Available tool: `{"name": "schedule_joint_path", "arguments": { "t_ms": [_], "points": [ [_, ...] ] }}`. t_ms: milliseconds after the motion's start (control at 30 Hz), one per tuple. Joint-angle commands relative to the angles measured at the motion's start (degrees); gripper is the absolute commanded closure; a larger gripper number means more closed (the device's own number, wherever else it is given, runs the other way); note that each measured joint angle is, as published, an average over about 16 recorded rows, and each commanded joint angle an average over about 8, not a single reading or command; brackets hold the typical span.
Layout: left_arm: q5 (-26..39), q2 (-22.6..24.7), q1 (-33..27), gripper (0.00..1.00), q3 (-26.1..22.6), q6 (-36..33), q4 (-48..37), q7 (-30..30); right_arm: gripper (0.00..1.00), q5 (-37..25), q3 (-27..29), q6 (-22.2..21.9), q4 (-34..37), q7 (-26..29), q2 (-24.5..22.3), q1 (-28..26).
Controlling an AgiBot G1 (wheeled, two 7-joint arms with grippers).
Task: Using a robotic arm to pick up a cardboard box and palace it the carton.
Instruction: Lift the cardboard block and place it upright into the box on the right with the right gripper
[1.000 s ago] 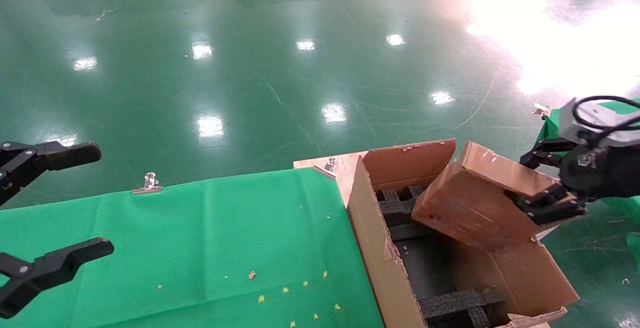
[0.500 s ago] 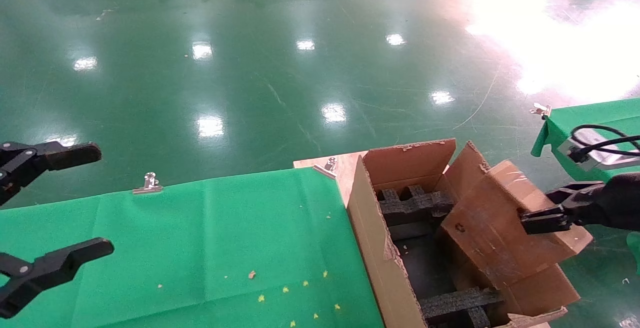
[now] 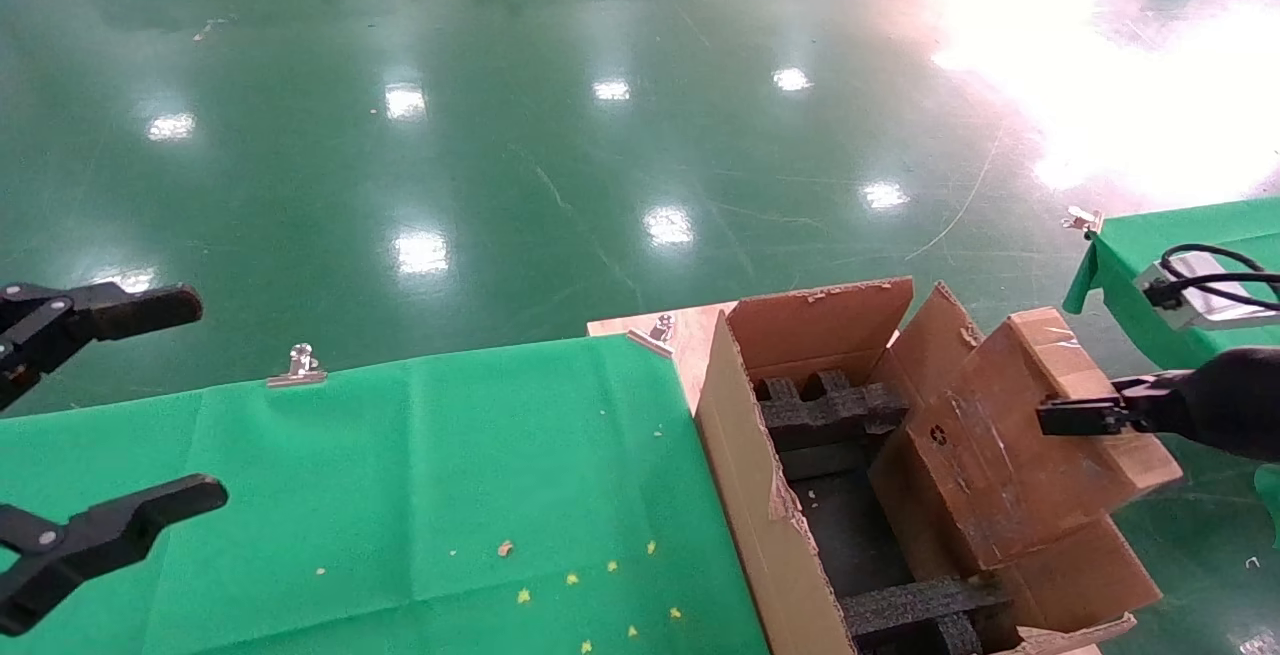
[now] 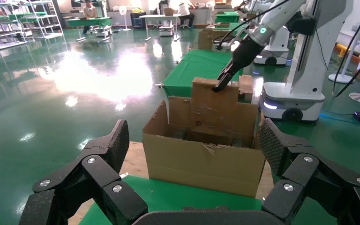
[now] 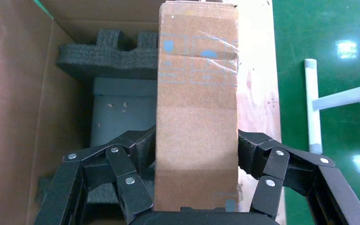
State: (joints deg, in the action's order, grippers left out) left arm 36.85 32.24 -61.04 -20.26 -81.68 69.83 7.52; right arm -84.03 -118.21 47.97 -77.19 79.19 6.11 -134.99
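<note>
While our right pincer (image 5: 196, 154) clamps the small scuffed brown cardboard box (image 3: 1010, 440) on both sides, that box hangs tilted, its lower end already inside the large brown corrugated carton (image 3: 745, 465), against the right-hand wall. We see black foam inserts (image 3: 815, 405) at the far end and a bare dark floor between them and the nearer foam. Our left pincer (image 3: 95, 415) sits spread wide over the green-clothed bench (image 3: 400, 475), well apart from the carton's torn left edge.
</note>
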Motion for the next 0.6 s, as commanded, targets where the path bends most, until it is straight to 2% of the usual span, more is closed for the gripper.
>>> {"name": "schedule_joint_path", "arguments": {
  "t_ms": [33,333,600],
  "points": [
    [0.00,0.00,0.00,0.00,0.00,0.00,0.00,0.00,1.00,0.11,-0.72,-2.23,-0.01,1.97,0.58,1.10],
    [0.00,0.00,0.00,0.00,0.00,0.00,0.00,0.00,1.00,-1.40,-3.66,-11.11,0.02,9.08,3.64,6.21],
    [0.00,0.00,0.00,0.00,0.00,0.00,0.00,0.00,1.00,-3.04,-5.38,-13.63,-0.34,14.16,4.45,8.68]
  ]
}}
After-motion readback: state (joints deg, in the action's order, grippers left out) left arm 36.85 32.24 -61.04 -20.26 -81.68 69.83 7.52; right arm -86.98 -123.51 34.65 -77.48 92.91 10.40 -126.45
